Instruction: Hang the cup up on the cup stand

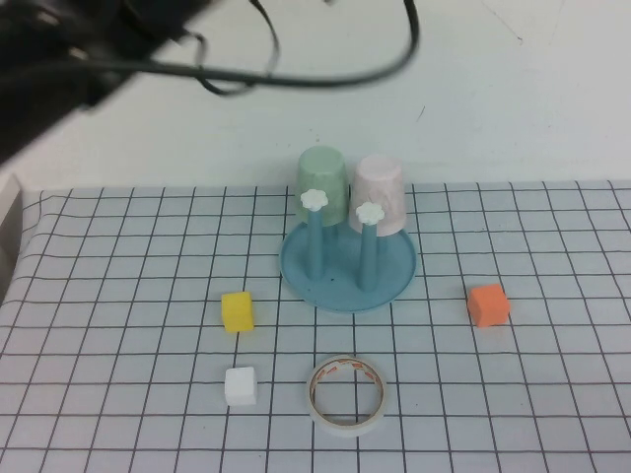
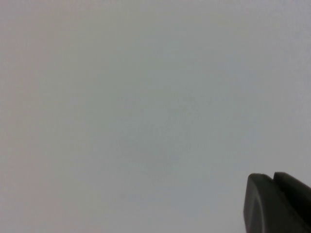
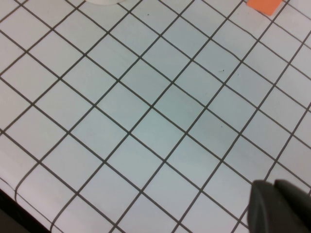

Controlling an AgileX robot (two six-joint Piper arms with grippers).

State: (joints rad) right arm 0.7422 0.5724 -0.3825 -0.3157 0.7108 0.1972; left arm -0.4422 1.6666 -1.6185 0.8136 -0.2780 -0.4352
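The pink cup [image 1: 381, 194] sits inverted over a rear peg of the blue cup stand [image 1: 347, 271], beside the pale green cup [image 1: 322, 184] on the neighbouring peg; mouth-down seating lets each peg carry its cup from inside. Two front pegs (white flower caps) remain bare. On this evidence the hanging step appears complete.

The left gripper [image 2: 279, 204] is raised clear of the table, facing a blank surface, jaws closed on nothing. The right gripper [image 3: 282, 208] hangs low over the grid-patterned table [image 3: 146, 121], jaws closed, also empty, near the orange cube [image 3: 265, 5].

A yellow cube [image 1: 237, 310], white cube [image 1: 240, 385] and tape roll [image 1: 346, 395] lie in front of the stand, untouched.
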